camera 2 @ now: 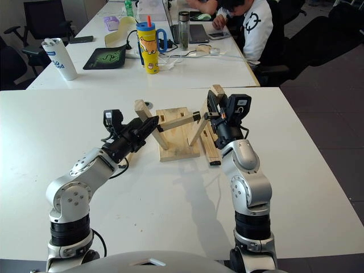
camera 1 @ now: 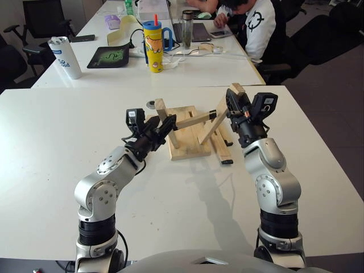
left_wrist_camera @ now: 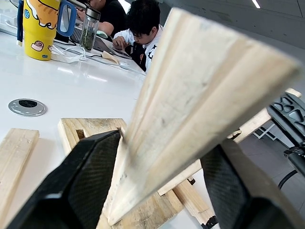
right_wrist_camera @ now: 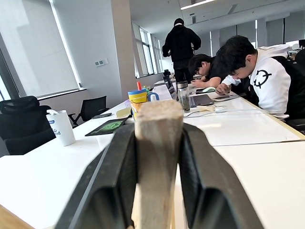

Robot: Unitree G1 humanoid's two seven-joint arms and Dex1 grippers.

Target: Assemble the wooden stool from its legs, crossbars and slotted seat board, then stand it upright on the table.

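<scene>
Half-built frame over the seat board (camera 1: pixel 185 151), which lies flat on the desk (camera 1: pixel 57 131). The left claw (camera 1: pixel 161 128) is open around one leg (camera 1: pixel 160 107), the right claw (camera 1: pixel 234 108) clamped on the other leg (camera 1: pixel 211 129), and the crossbar (camera 1: pixel 193 120) spans between them. Keep the legs parallel so the joints seat squarely.

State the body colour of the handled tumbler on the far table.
Yellow, cartoon-printed tumbler; best in left wrist view.
</scene>
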